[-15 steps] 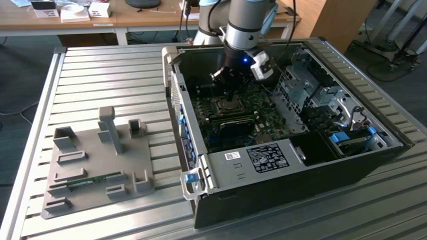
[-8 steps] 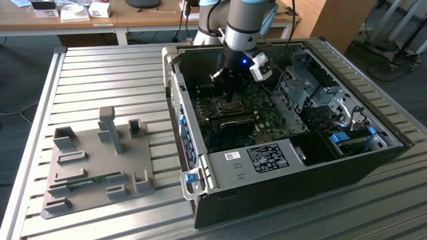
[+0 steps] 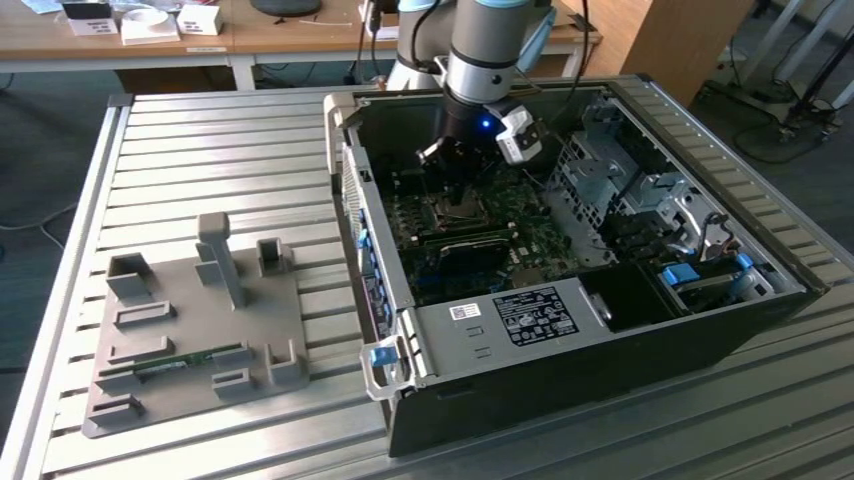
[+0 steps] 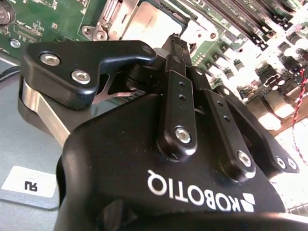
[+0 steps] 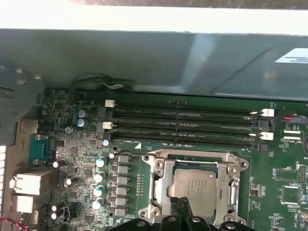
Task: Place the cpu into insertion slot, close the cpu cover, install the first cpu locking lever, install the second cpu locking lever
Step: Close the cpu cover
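We are holding the black tool (image 5: pixel 181 206) pinched closed and empty, tip at the dull silvery square cpu (image 5: pixel 198 185), which is sitting socketed within the silvery metal-framed cpu cover (image 5: pixel 160 179), seemingly to press it flat.

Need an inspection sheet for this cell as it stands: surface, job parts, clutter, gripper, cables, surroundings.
Surface: ribbed metal table carrying an open computer case laid on its side.
Job's things: cpu sits in the socket; cpu cover frames it and seems lowered.
Clutter: grey fixture plate at the exterior view's left, holding a green board strip.
Grippers: gripper reaches into the case, tip at the cpu's edge; jaws look shut.
Cables: red-black twisted wires beside the motherboard.
Surroundings: wooden desk behind the table.
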### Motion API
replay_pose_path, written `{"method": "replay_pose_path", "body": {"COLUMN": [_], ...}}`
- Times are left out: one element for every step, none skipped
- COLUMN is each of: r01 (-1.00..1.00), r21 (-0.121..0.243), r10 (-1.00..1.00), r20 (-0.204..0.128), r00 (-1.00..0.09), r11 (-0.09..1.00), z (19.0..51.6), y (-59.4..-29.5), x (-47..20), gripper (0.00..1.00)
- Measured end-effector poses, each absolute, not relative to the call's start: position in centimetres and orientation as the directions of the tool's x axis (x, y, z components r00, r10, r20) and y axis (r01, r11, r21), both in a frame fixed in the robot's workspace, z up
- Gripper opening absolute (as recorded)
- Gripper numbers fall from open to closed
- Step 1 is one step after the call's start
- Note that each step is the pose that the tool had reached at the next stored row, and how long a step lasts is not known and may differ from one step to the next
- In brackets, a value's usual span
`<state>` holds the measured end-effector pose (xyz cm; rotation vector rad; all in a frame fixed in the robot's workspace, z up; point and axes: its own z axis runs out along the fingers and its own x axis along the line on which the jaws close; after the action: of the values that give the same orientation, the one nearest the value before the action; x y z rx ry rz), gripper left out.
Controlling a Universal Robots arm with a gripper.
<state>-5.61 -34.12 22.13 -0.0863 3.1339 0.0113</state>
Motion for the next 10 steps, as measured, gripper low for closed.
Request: {"method": "replay_pose_path", "body": {"r01": [-0.055, -0.055, -0.055, -0.055, -0.055, -0.055, -0.055, -0.055, -0.055, -0.055], "r21": [0.007, 0.007, 0.007, 0.007, 0.007, 0.007, 0.007, 0.007, 0.007, 0.007], "r10": [-0.055, -0.055, -0.055, -0.055, -0.055, -0.055, -0.055, -0.055, -0.055, -0.055], "r20": [-0.007, -0.008, -0.008, -0.009, -0.01, -0.01, -0.01, -0.01, -0.01, -0.01], "r00": [-0.998, -0.998, -0.998, -0.998, -0.998, -0.998, -0.998, -0.998, -0.998, -0.998], "r11": [0.998, 0.998, 0.998, 0.998, 0.998, 0.998, 0.998, 0.998, 0.998, 0.998], "z": [22.08, 22.05, 22.01, 21.98, 21.94, 21.91, 21.87, 21.82, 21.74, 21.64], "y": [-34.12, -34.12, -34.12, -34.12, -34.12, -34.11, -34.11, -34.11, -34.11, -34.12], "x": [-5.71, -5.81, -5.91, -6.01, -6.1, -6.15, -6.17, -6.19, -6.21, -6.23], "gripper": [0.11, 0.11, 0.11, 0.11, 0.11, 0.11, 0.11, 0.11, 0.11, 0.11]}}
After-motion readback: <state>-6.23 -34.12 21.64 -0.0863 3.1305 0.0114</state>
